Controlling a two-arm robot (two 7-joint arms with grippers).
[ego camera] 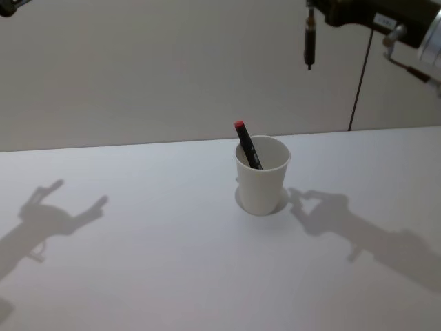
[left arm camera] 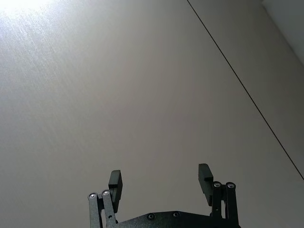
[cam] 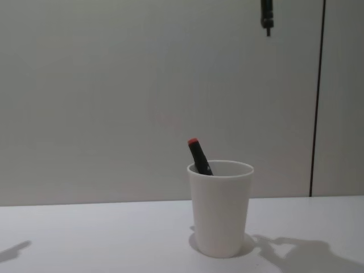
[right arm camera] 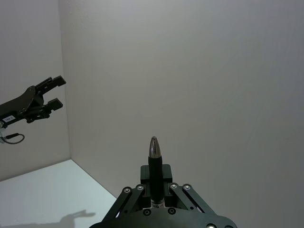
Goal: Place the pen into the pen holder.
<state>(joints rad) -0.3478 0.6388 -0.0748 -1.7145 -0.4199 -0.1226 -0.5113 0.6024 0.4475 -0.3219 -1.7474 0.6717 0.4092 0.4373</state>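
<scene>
While raised high, right hand (right arm camera: 155,190) clamps a pen (right arm camera: 155,166).

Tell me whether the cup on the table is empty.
No: a black pen with a red cap leans inside the white cup.

**Hidden and cut-off parts**

The black pen (ego camera: 309,38) held in the right claw (right arm camera: 155,183) stands tip up; its upper end runs past the top edge in the head and chest views, and its rear is buried between the claw's fingers in the right wrist view. Below and left of that claw, the red-capped marker (cam: 199,156) has its lower length hidden inside the pen holder (cam: 220,209).
</scene>
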